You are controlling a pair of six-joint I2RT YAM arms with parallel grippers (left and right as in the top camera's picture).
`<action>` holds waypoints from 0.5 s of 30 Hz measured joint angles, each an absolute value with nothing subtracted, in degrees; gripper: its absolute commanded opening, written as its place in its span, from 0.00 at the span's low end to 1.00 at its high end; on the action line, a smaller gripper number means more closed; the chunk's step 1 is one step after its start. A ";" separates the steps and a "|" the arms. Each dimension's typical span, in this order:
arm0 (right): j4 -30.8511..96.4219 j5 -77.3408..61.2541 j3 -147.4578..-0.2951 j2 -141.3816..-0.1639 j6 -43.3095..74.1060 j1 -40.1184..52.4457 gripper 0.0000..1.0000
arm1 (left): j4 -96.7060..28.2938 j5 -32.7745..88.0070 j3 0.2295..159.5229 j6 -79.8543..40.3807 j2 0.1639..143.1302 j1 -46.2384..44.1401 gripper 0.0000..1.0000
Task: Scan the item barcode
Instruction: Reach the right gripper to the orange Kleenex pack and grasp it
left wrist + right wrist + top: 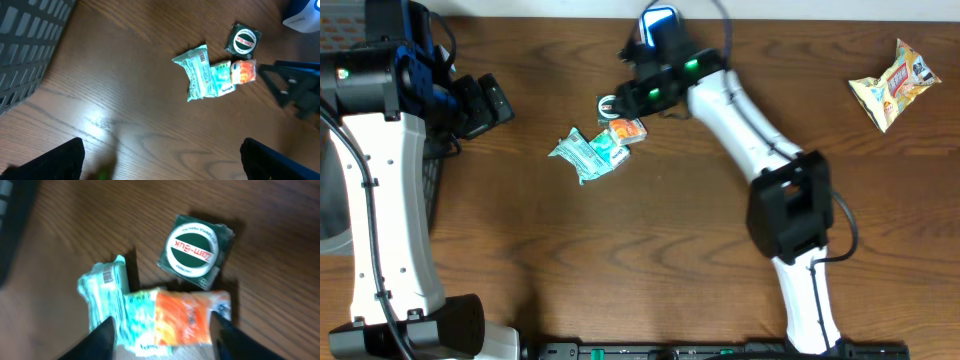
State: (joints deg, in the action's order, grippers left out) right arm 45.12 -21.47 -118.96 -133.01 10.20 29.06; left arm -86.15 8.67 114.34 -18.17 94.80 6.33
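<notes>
The sachet (180,317) lay flat on the table (650,260), near its far-middle part. Beside a separate small pack, pale teal with white, it was bright orange, its glossy film crinkled and its print too blurred to read. In the right wrist view the right claw (164,320) hung low over it, half open. One finger stood over the teal pack and the other at the orange one's outer end, so the sachet sat between them; whether the pads touched it I could not tell.

Touching the teal pack lay a green packet (102,297), puffed and creased, with a barcode label on its upper corner. Just beyond the sachet sat a dark green square Zam-Buk box (196,250) with a white oval ring on its lid.

The left claw (160,170) hovered well to the left, spread wide and empty, beside a dark basket (25,50). A yellow snack bag (892,82) lay far off at the right edge.
</notes>
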 measured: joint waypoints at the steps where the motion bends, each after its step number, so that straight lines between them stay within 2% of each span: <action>1: 44.97 -18.46 -118.96 -133.01 12.01 30.72 0.57 | -86.13 8.67 114.34 -18.15 94.80 6.33 0.98; 6: 46.06 -7.66 -118.96 -133.12 16.78 33.91 0.52 | -86.15 8.67 114.34 -18.15 94.80 6.33 0.98; 9: 47.46 -3.25 -118.96 -133.49 18.04 34.22 0.39 | -86.13 8.67 114.34 -18.15 94.80 6.33 0.98; 10: 47.97 -2.15 -118.96 -133.69 18.48 34.30 0.38 | -86.15 8.67 114.34 -18.15 94.80 6.33 0.98; 15: 47.31 0.47 -117.43 -135.02 19.14 34.33 0.47 | -86.13 8.67 114.34 -18.15 94.80 6.33 0.98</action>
